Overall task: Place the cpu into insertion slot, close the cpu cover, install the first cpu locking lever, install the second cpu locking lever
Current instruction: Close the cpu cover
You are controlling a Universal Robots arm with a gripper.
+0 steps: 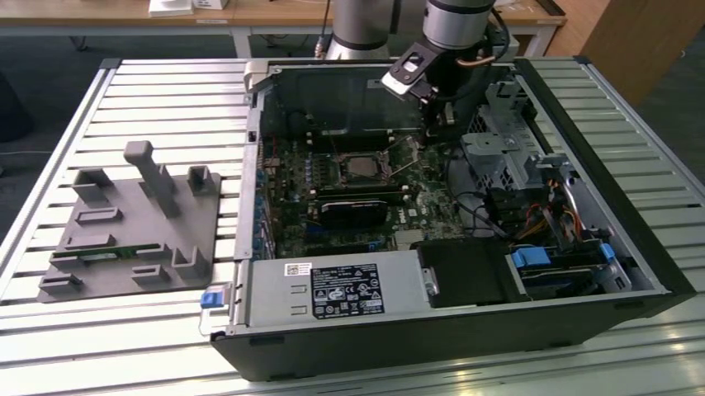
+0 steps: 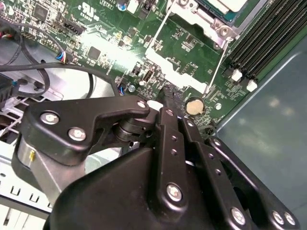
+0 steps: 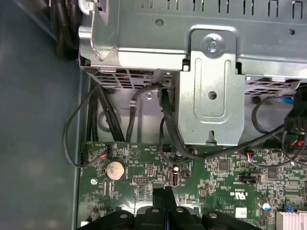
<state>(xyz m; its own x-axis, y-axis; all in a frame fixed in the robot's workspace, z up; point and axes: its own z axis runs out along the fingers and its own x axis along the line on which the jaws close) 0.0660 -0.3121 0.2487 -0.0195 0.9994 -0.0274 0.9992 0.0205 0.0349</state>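
End effector [image 3: 165, 194] closed above one motherboard [image 3: 221, 184]; one cpu [image 1: 361, 167], one coin cell [image 3: 115, 169]

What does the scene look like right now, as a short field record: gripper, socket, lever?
gripper: jaws together, nothing visible between them
gripper position: low over the motherboard, near the coin battery
insertion slot: apart from the gripper, toward the exterior view's left
locking lever: two thin rods angled up beside the slot
slot contents: a cpu
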